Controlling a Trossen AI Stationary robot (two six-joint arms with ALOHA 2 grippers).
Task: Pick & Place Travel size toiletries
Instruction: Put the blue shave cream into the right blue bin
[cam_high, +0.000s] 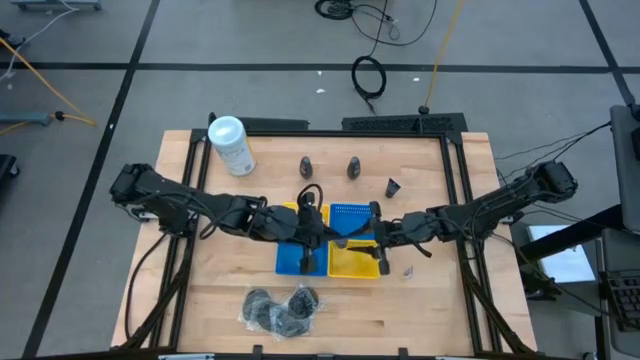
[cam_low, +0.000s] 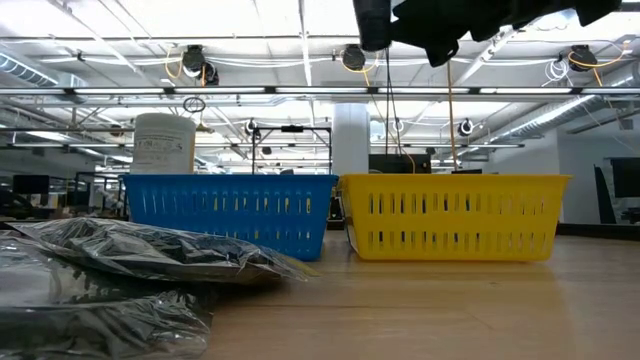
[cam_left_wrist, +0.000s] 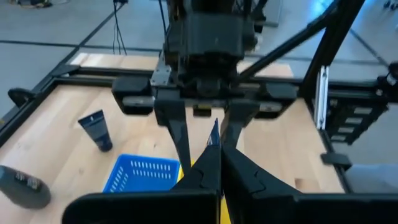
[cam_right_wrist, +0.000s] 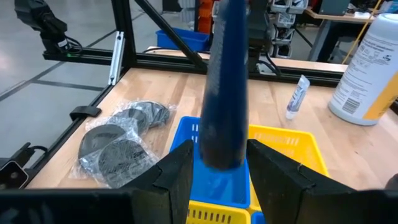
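Near edge of table (cam_high: 200, 300): wrapped discs (cam_high: 283, 308) lying loose, not yet picked. Just beyond, mid-table: blue and yellow baskets (cam_high: 300, 258) packed together. Over them, right gripper (cam_high: 378, 232) part open around a dark blue tube (cam_right_wrist: 225, 87), upright between the fingers, hanging above a blue basket. Left gripper (cam_high: 312, 228) nose to nose with it over the baskets, closed tight on the tube's end. Further back: two cone bottles (cam_high: 306, 166) and another dark tube (cam_high: 393, 186) toward the far edge, well apart from the baskets. White canister (cam_high: 231, 145) at far left corner.

Reads as a handover, right grip pending. Next: close right gripper on the tube, then spread left fingers. Needs right grip firm first, otherwise a likely drop. Can't tell which basket is the target.
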